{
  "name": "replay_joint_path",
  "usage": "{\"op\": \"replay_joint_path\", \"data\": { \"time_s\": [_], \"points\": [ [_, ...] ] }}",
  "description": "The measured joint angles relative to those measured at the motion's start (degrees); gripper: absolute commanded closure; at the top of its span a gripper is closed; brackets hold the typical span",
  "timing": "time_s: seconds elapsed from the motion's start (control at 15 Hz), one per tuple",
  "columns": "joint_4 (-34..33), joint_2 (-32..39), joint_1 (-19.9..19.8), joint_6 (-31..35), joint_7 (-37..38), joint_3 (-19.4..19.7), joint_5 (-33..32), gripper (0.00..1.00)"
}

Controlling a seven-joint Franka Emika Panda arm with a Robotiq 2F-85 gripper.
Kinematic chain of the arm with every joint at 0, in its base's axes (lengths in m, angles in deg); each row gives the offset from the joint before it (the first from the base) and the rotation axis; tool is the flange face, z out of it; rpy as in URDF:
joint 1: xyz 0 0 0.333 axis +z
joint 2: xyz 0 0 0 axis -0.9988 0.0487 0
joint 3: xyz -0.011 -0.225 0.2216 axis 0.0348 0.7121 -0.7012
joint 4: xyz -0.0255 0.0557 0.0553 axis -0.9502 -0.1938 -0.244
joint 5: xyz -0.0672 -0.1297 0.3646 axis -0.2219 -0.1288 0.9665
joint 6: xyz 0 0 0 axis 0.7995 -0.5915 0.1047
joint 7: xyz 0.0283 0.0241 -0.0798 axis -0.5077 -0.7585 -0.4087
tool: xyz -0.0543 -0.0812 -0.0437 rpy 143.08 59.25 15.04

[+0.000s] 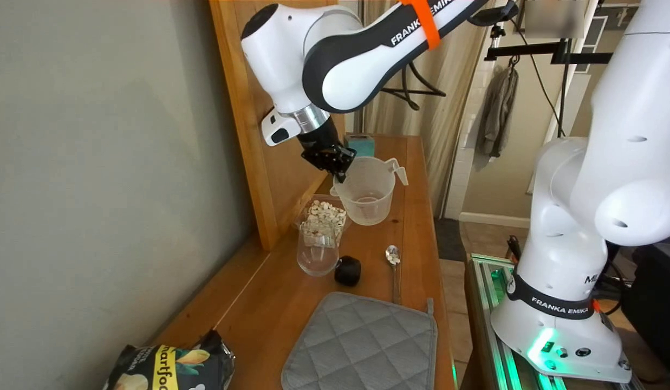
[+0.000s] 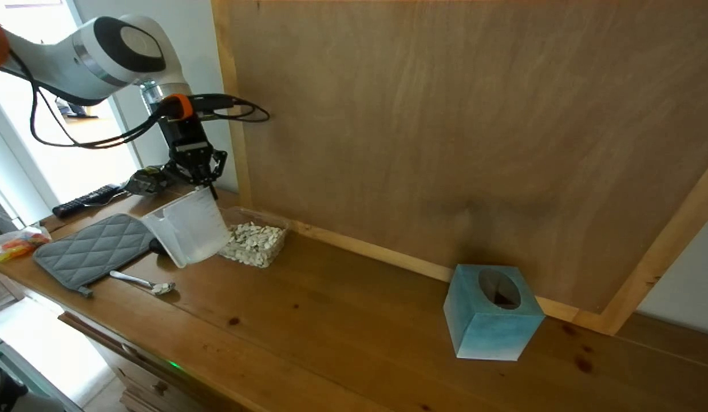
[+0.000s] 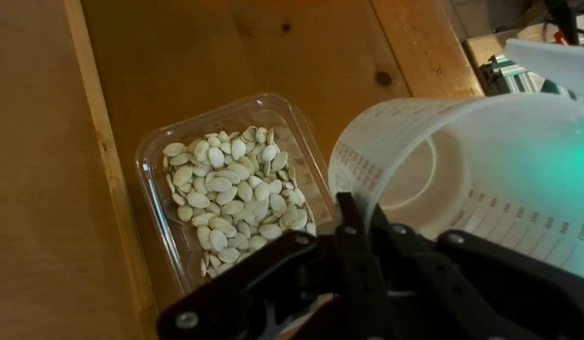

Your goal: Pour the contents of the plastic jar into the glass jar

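The plastic jar (image 1: 367, 187) is a large translucent jug with a handle and printed marks. It also shows in an exterior view (image 2: 188, 229) and in the wrist view (image 3: 499, 179). My gripper (image 1: 341, 177) is shut on the jug's rim, one finger inside and one outside, as the wrist view shows (image 3: 362, 208). The jug hangs tilted, apparently above the counter, and I see no contents inside it. The glass jar (image 1: 316, 254) is a small clear rounded glass standing on the counter, nearer that camera than the jug. I cannot make it out in the remaining views.
A clear plastic tray (image 3: 273, 106) of pale seeds stands beside the jug against the wooden panel (image 2: 445, 143). A black object (image 1: 347, 271) touches or nearly touches the glass. A spoon (image 1: 394, 276) with seeds, a grey quilted mat (image 1: 367, 346), a snack bag (image 1: 172, 368) and a blue tissue box (image 2: 494, 335) lie around.
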Motion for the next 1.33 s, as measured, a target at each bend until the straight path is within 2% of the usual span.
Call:
{"op": "replay_joint_path", "data": {
  "time_s": [0.13,0.27,0.33,1.0,1.33],
  "points": [
    [-1.7,1.8,0.3,-1.1,-0.1,-0.6,-0.8,0.95],
    [-2.8,2.8,0.6,-1.6,-0.2,-1.1,-0.9,0.95],
    [-3.1,3.1,0.7,-1.7,-0.2,-1.2,-0.9,0.99],
    [-2.9,4.2,1.7,-3.7,0.1,-3.1,-1.1,0.99],
    [-3.0,5.1,2.8,-5.8,0.9,-4.5,-4.1,0.99]
  ]
}}
